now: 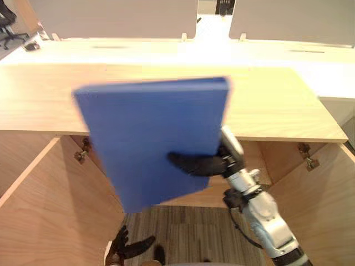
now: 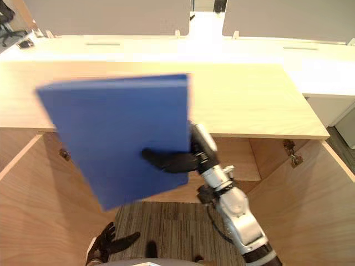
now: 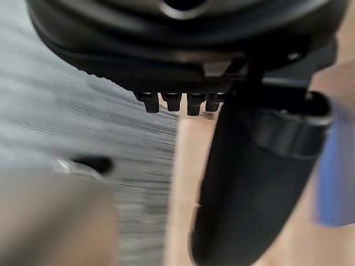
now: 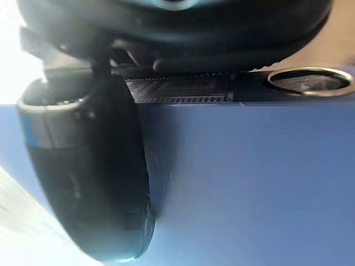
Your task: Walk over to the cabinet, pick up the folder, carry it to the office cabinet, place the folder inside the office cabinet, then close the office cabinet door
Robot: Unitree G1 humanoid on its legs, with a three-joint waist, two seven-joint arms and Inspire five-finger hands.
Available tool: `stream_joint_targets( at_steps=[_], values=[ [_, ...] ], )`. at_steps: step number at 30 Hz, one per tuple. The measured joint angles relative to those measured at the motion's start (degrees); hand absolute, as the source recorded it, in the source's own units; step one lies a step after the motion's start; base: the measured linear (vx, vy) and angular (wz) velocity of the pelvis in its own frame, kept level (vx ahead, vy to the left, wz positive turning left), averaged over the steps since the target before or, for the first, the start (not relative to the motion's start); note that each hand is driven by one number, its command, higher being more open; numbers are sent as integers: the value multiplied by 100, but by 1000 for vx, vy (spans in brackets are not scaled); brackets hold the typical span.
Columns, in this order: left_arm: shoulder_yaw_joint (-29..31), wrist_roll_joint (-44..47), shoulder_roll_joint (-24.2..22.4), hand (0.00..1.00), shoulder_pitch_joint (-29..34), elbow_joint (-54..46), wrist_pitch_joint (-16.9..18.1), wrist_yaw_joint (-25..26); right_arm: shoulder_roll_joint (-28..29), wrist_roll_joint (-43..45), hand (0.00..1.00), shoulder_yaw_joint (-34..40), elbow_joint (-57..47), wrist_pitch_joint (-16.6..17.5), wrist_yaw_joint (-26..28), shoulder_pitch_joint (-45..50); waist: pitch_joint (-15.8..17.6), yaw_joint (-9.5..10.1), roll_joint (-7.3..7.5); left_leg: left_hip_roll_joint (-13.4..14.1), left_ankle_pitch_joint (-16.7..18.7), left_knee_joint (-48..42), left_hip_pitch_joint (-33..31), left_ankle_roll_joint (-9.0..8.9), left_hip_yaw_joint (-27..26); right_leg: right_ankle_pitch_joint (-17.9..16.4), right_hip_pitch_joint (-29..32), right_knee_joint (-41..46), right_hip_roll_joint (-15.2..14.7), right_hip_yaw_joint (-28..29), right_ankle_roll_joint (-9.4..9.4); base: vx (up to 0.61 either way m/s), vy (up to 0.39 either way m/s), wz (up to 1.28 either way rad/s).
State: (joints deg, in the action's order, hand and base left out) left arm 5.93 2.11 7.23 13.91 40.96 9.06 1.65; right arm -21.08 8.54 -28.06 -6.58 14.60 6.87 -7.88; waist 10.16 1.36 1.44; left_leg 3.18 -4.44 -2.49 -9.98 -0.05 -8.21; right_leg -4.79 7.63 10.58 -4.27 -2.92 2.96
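1. The right hand is holding a blue folder up in the air, in the middle of the scene.
2. Its dark thumb is pressing flat across the folder's near face. The other fingers are sitting behind the folder, so the hand is pinching the right edge.
3. The folder is tilting, with its top edge leaning left and its lower corner pointing down toward the floor.
4. A metal ring is showing on the folder close to the hand.
5. The folder is hanging in front of the near edge of the light wooden office cabinet, touching none of it.
6. The cabinet is standing open, its left door and right door both swinging out toward the near side.
7. The left hand is hanging low at the near left, above the striped carpet, with its fingers spread loosely and holding nothing.
8. White desks with grey screens are standing beyond the cabinet.
9. A black office chair is sitting at the far left.
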Motion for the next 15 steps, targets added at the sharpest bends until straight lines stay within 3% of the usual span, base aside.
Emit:
stream_joint_targets(
  at_steps=[1, 3, 6, 9, 12, 15],
  values=[
    [-26, -1, 23, 100, -153, 27, 0, 31, 5, -159, 0, -100, 170, -4, -10, -160, 148, 15, 5, 30, 62, -275, -248, 32, -7, -26, 206, 173, 5, 22, -2, -221, -11, -13],
    [-142, 14, 53, 100, -636, 66, 5, 42, 9, -636, 0, -341, 764, -102, -68, -596, 750, 68, -45, 165, 433, -1343, -1040, 53, 0, -218, 833, 874, 33, 49, -7, -253, 22, -5],
    [-174, 20, 133, 100, -952, 97, 6, 137, 153, -774, 0, -313, 1006, -169, -256, -839, 1167, 70, -105, 252, 810, -2332, -1993, 39, 43, -549, 1795, 1840, 21, 96, -9, -231, 37, -3],
    [-157, 135, 104, 100, -1377, 76, 126, 263, 245, -696, 0, 14, 1255, -188, -316, -1315, 1520, 75, -264, 258, 882, -2856, -2741, 91, 87, -711, 2563, 2437, -30, 102, -10, -161, 33, 1],
    [-150, 135, 67, 100, -1710, -54, 170, 303, 674, -293, 0, 507, 1745, -295, -557, -1837, 1533, 128, -292, 306, 1015, -3456, -3647, 90, 142, -874, 3474, 3119, -54, 98, 23, -126, 14, 4],
    [-89, 158, 38, 100, -1838, -322, 191, 314, 953, 460, 0, 1090, 1960, -338, -945, -2254, 1620, 234, -327, 325, 1103, -3885, -4171, 115, 190, -1014, 3989, 3614, -102, 60, 6, -69, -13, 8]
  ],
)
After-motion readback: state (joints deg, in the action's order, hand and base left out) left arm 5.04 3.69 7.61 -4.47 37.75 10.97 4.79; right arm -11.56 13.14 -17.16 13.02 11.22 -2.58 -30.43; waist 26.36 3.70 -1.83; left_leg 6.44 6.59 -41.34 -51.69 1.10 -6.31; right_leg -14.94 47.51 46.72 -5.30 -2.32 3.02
